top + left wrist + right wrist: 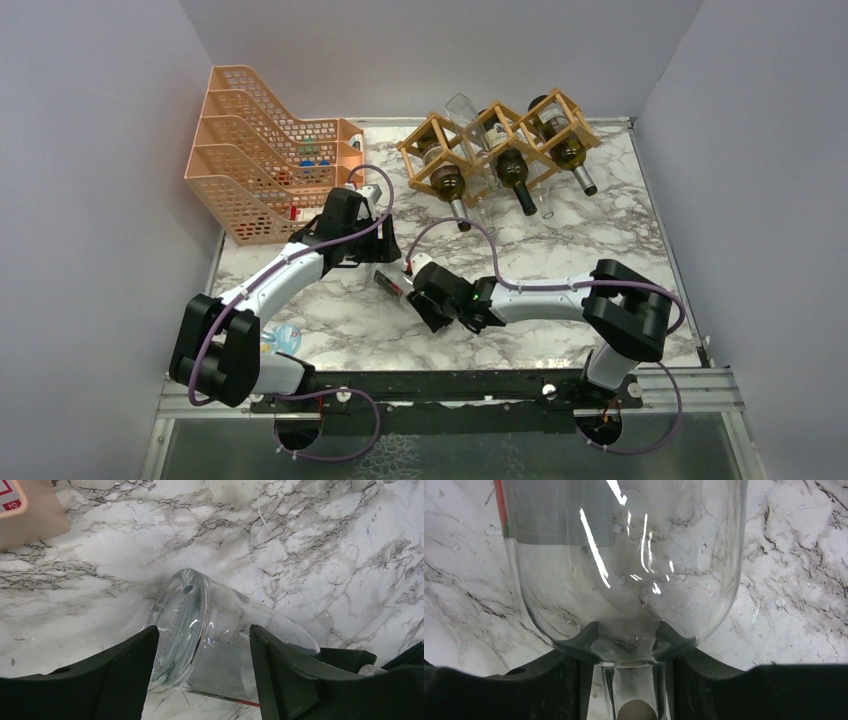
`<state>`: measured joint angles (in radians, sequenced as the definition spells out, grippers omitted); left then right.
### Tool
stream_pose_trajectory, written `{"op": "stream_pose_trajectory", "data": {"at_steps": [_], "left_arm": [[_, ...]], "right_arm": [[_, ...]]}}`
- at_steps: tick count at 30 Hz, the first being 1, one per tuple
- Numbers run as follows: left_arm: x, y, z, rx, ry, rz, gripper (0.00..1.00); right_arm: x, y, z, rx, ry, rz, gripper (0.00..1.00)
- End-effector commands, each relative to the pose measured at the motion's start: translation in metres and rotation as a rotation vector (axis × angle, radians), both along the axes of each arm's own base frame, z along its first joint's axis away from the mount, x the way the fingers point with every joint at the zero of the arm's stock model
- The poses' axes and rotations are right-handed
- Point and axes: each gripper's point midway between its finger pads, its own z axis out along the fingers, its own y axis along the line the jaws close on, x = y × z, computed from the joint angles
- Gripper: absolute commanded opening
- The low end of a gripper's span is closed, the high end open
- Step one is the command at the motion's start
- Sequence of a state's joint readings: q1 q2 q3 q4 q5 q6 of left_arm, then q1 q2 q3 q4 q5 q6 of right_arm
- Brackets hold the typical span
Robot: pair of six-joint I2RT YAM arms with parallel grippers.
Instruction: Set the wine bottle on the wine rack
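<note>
Clearly, the bottle [624, 580] is lying on the table [600, 215], well apart from the rack [500, 145]. Its neck is clamped by the right claw [626, 647], and its base is straddled by the widely spread left claw [202, 637].

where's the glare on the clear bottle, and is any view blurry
right wrist: white glare streaks cross the wine bottle, marble behind it sharp; left wrist: faint highlights on its base, the fingers in front almost black; top external: even light, the bottle small and nearly lost against the marble
</note>
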<state>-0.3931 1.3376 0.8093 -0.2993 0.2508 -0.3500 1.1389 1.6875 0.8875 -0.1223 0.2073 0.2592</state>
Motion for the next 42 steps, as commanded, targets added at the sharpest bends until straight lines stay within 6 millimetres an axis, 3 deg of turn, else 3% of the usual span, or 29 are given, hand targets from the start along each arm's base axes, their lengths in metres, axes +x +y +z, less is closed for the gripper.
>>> {"op": "stream_pose_trajectory", "data": {"at_steps": [1, 4, 8, 9, 16, 28, 35, 42], "left_arm": [[-0.024, 0.006, -0.02, 0.039, 0.11, -0.03, 0.69], [-0.024, 0.006, -0.019, 0.038, 0.106, -0.02, 0.65], [-0.017, 0.006, -0.004, 0.028, 0.059, -0.003, 0.64], [-0.014, 0.006, 0.0, 0.025, 0.044, 0.001, 0.64], [0.003, 0.011, 0.036, 0.02, -0.074, 0.056, 0.7], [0.023, 0.048, 0.108, 0.065, -0.289, 0.273, 0.82], [0.023, 0.076, 0.172, 0.09, -0.451, 0.386, 0.85], [0.01, 0.11, 0.245, 0.072, -0.658, 0.523, 0.85]], "right_arm": [[0.006, 0.014, -0.003, 0.023, 0.002, 0.023, 0.48], [0.007, 0.013, -0.006, 0.016, 0.004, 0.023, 0.33], [0.01, 0.007, -0.005, 0.002, -0.018, 0.011, 0.03], [0.011, 0.007, -0.001, 0.01, -0.027, 0.009, 0.01], [0.015, 0.009, 0.033, 0.094, -0.096, 0.023, 0.01], [0.013, 0.017, 0.103, 0.267, -0.166, 0.05, 0.01], [0.021, 0.022, 0.173, 0.382, -0.249, 0.04, 0.01], [0.049, 0.014, 0.257, 0.451, -0.378, -0.033, 0.01]]}}
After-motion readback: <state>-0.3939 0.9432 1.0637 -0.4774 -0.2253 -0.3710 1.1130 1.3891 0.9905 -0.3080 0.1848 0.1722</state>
